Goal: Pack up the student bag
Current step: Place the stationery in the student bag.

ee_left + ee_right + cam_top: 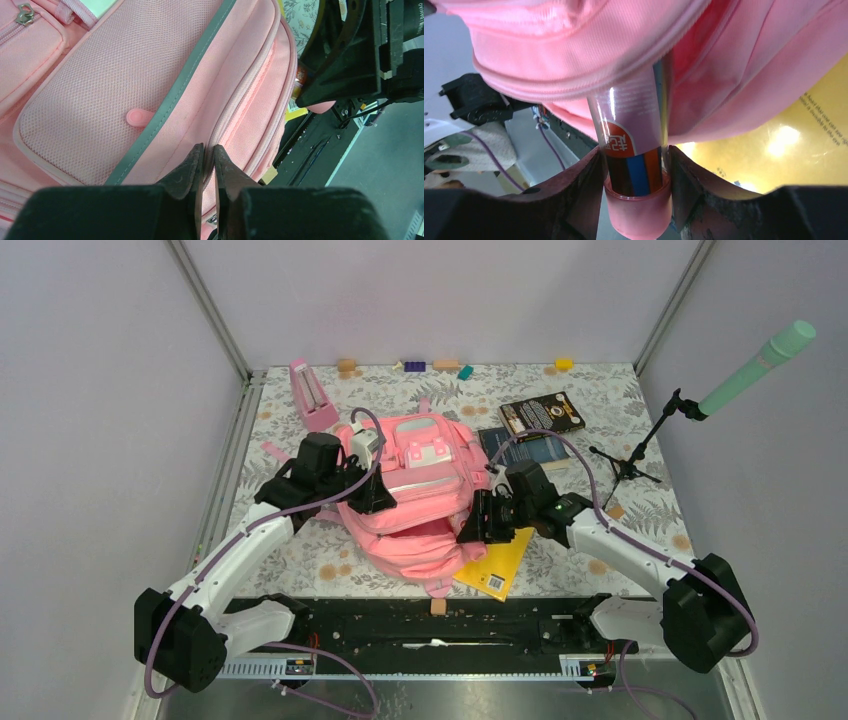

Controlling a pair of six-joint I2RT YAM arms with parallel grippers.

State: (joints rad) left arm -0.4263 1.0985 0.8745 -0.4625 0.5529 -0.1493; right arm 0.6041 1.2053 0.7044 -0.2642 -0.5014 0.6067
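Right gripper [634, 162], nearest the lens, clamps the pink-capped end of a clear tube [631, 110]. The tube's far end is pushed under the lip of the student bag [412, 495], presumably to slide inside. The bag lies mid-way across the counter [600, 405], mouth toward the arms, partly over a yellow notebook [497, 565]. Left gripper [208, 150], closed, appears to pinch a fabric fold beside the zipper, likely steadying the opening.

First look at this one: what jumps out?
A big pink student bag lies at the centre of the table. The right fingers grip a clear pink-capped tube poking into its opening, while the left fingers pinch its fabric. A mint-green cylinder on a stand rises at the right.
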